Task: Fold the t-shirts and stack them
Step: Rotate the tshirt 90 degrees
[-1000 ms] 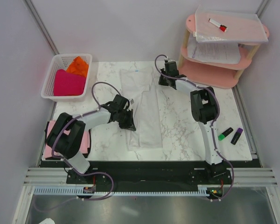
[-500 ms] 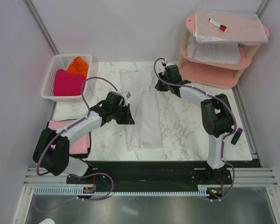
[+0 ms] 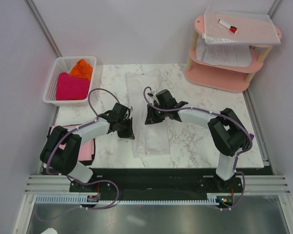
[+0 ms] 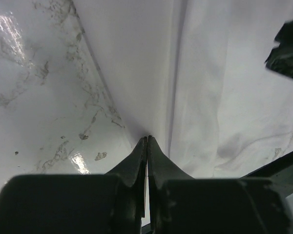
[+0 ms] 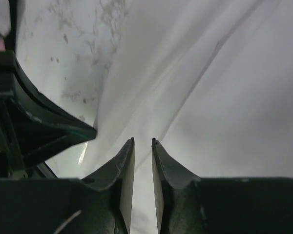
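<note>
Right gripper [image 3: 149, 118] swung over white t-shirt [image 3: 154, 137], barely parted; left gripper [image 3: 130, 131] closed at its edge.

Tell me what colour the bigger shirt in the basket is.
Magenta. The shirt in the basket shows best in the top external view.

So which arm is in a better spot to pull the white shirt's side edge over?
Left, probably. The left end effector seems shut and empty at the left edge of the white shirt. The right end effector hovers over the middle, fingers slightly apart, no edge between them.
</note>
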`<state>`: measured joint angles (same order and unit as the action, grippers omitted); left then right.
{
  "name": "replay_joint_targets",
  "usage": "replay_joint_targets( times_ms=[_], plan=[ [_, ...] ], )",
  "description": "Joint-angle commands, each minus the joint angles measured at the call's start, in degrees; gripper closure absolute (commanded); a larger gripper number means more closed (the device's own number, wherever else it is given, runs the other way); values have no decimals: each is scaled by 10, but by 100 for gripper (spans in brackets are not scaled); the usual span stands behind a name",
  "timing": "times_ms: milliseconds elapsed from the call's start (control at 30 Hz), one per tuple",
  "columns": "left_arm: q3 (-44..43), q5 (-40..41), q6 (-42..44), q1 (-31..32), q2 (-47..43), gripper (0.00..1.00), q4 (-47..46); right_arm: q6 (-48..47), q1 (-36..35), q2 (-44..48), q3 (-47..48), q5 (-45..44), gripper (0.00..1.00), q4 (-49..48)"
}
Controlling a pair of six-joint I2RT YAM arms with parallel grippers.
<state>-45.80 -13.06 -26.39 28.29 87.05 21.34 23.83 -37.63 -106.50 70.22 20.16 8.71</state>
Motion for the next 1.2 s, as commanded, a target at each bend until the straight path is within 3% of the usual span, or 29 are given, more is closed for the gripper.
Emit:
replay_joint_targets(
  times_ms=[0,167,700,867,1167],
  plan=[
    [12,8,-11,-3,10,93,-18,12,-48,54,-39,7,74,8],
    [21,-1,-14,-3,29,97,-38,25,-94,66,-56,-15,90,-6],
    [49,27,-20,-21,28,98,-43,16,-165,-30,7,-50,99,30],
    [53,23,-19,-26,29,98,-42,3,-170,-49,40,-89,100,109],
    [50,23,-22,-28,31,98,-42,-15,-171,-1,71,-253,100,271]
  ],
)
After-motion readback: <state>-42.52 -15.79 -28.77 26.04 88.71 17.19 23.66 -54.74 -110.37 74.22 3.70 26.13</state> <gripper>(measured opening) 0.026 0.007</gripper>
